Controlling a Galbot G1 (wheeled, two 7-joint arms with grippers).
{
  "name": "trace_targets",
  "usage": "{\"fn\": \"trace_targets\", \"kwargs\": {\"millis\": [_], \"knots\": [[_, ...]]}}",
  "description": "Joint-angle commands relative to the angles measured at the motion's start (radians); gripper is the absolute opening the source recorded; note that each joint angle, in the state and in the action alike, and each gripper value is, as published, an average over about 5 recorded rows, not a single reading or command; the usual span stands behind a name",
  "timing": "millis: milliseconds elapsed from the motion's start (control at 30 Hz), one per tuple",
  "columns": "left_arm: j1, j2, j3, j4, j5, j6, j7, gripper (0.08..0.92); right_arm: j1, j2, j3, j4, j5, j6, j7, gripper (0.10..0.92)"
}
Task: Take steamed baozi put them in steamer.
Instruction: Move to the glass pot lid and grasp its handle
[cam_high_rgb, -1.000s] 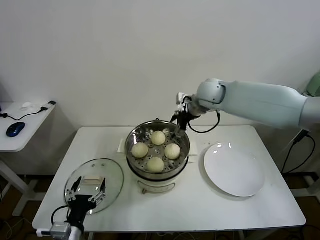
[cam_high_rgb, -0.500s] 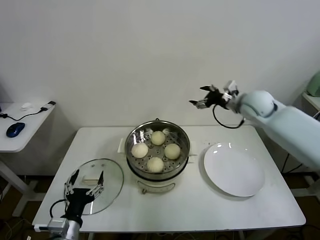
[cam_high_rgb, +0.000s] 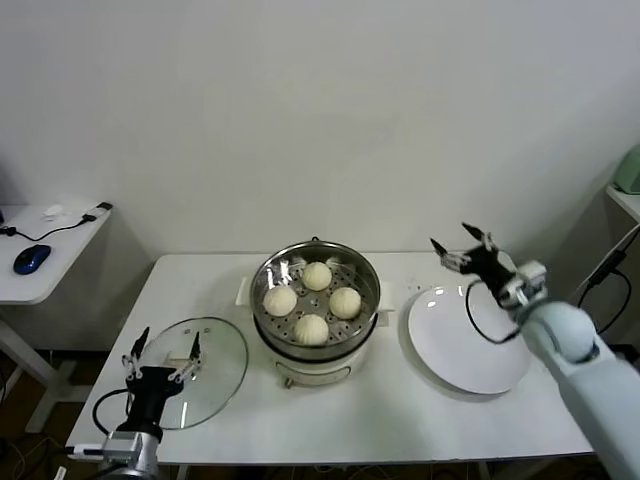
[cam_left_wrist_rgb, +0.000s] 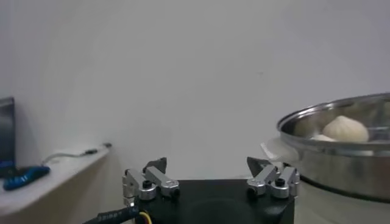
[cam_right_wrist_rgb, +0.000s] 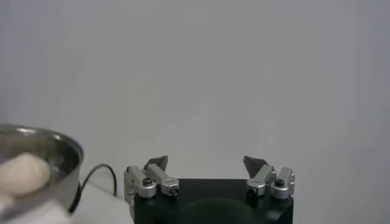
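Four steamed baozi (cam_high_rgb: 312, 300) sit inside the steamer (cam_high_rgb: 315, 310), resting on its perforated tray. They are small, smooth, domed, cream-white buns, one each at 12, 3, 6 and 9 o'clock on the tray, close together yet with tray holes showing between them. The steamer is a round, shiny steel pot on a white base with side handles, standing at the middle of the white table (cam_high_rgb: 400, 410).

At the steamer's 3 o'clock lies a flat white plate (cam_high_rgb: 468, 345), bare. At its 8 o'clock lies a clear glass lid (cam_high_rgb: 200, 365) with a white handle, flat on the table.

The right gripper (cam_high_rgb: 462, 245) is in the air above the plate's far edge, jaws spread wide and holding nothing; in the right wrist view its fingers (cam_right_wrist_rgb: 155, 173) frame only the blank wall, with the pot rim and one bun off to the side. The left gripper (cam_high_rgb: 160, 355) is held well above the near-left part of the lid, jaws also wide and empty.

A small side table (cam_high_rgb: 50, 250) at 9 o'clock carries a blue mouse (cam_high_rgb: 30, 258).
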Motion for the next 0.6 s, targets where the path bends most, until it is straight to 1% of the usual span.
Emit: {"fn": "trace_targets", "kwargs": {"millis": [33,100,167,233,300,433,600], "knots": [[-0.018,0.017,-0.009,0.112,0.475,-0.104,-0.168,0.823,-0.493,0.274,0.333,0.003,-0.125,0.253,0.018,0.823],[-0.018,0.025,-0.015,0.159,0.675,-0.145,-0.242,0.823,-0.495,0.304,0.314,-0.008,-0.136,0.272,0.017,0.823],[-0.010,0.041,-0.017,0.207,0.846,-0.172,-0.290,0.823,-0.496,0.327,0.300,-0.010,-0.147,0.282,0.017,0.823],[0.002,0.064,-0.011,0.255,0.967,-0.170,-0.324,0.823,-0.495,0.343,0.291,-0.009,-0.154,0.282,0.020,0.823],[0.013,0.085,0.000,0.308,1.076,-0.140,-0.350,0.823,-0.490,0.353,0.284,-0.012,-0.165,0.279,0.030,0.823],[0.012,0.095,0.009,0.398,1.202,-0.077,-0.382,0.823,-0.481,0.356,0.281,-0.023,-0.169,0.271,0.053,0.823],[-0.016,0.084,0.017,0.465,1.209,-0.034,-0.401,0.823,-0.480,0.354,0.283,-0.026,-0.166,0.265,0.065,0.823]]}}
